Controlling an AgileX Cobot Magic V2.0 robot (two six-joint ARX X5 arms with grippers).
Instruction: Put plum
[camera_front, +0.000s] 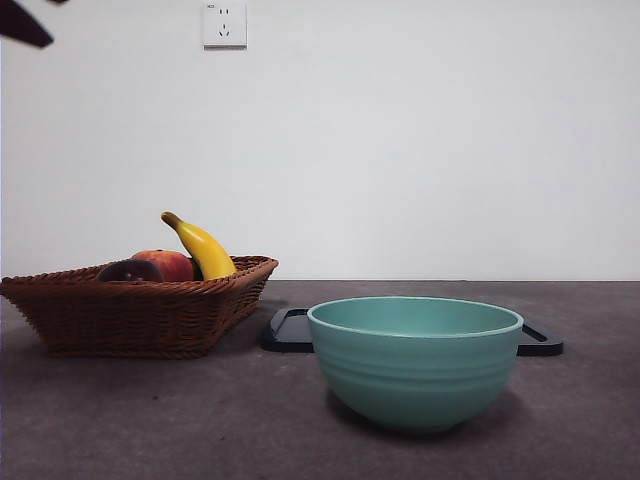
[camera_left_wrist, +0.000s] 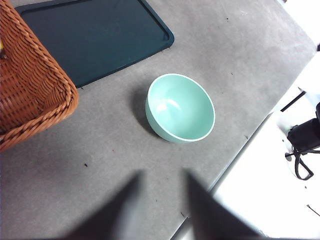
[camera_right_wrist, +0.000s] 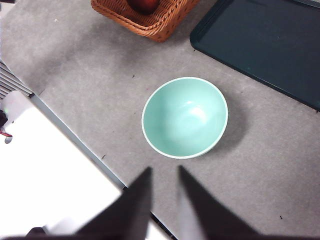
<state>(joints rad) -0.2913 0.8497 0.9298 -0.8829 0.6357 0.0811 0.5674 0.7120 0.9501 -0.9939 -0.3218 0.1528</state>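
The plum (camera_front: 128, 271) is dark maroon and lies in the woven basket (camera_front: 130, 310) at the left, only its top showing above the rim. It sits next to a red-orange fruit (camera_front: 168, 263) and a yellow banana (camera_front: 203, 248). The right wrist view shows a dark red fruit (camera_right_wrist: 143, 5) in the basket (camera_right_wrist: 150, 20), and I cannot tell which fruit it is. My left gripper (camera_left_wrist: 162, 210) and right gripper (camera_right_wrist: 165, 200) hover high over the table near the bowl. Both are open and hold nothing.
A teal bowl (camera_front: 415, 360) stands at the front centre with nothing in it, also seen from above (camera_left_wrist: 181, 107) (camera_right_wrist: 185, 117). Behind it lies a flat dark tray (camera_front: 290, 330). One arm shows as a black tip (camera_front: 20, 22) at the top left corner.
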